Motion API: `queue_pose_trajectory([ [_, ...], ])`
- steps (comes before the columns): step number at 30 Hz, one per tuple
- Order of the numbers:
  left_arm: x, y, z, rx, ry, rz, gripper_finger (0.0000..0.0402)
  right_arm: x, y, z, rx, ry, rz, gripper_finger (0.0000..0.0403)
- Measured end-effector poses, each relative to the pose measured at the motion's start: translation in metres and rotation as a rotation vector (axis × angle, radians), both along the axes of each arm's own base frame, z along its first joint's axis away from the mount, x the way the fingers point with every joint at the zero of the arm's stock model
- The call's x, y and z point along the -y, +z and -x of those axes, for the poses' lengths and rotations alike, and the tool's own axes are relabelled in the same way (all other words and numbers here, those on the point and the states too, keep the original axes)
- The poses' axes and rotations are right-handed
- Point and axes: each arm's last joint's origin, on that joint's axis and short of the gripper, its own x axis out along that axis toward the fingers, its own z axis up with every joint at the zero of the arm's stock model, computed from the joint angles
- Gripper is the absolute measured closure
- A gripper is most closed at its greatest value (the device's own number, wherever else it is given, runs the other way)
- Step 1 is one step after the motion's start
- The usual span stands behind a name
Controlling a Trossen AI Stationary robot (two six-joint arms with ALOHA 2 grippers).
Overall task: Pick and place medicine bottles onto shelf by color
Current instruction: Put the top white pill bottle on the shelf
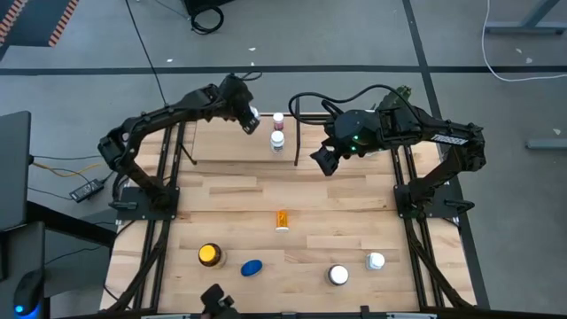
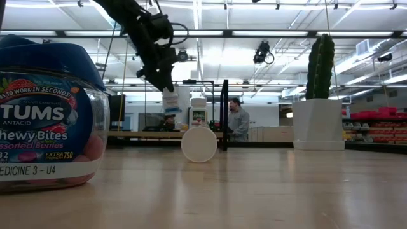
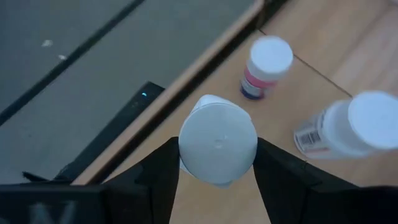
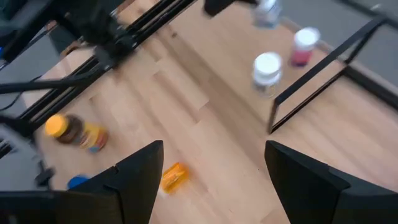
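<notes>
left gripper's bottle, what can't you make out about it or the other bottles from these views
- Held white-capped bottle, left wrist view: the cap faces the camera and the left gripper flanks it, so its label is hidden.
- Same bottle, low view: label too small to read.
- Two bottles on the shelf, high view: too small to read.
- Blue bottle, right wrist view: partly hidden behind the open right gripper.
- Big jar, low view: cut off by the edge.
</notes>
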Motion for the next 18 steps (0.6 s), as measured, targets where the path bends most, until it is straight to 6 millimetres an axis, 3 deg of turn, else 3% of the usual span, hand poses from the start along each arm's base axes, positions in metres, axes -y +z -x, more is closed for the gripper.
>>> queue_pose_trajectory([
  [8,-0.011,-0.027,-0.009,-0.048,-0.083,0.066,0.0208,0.01,0.003,-0.001,0.041,-0.136,0.067,0.0116],
  [18,-0.019,-0.028,-0.006,-0.074,-0.125,0.024,0.021,0.018,0.003,-0.001,0.045,-0.169,0.066,0.0116],
])
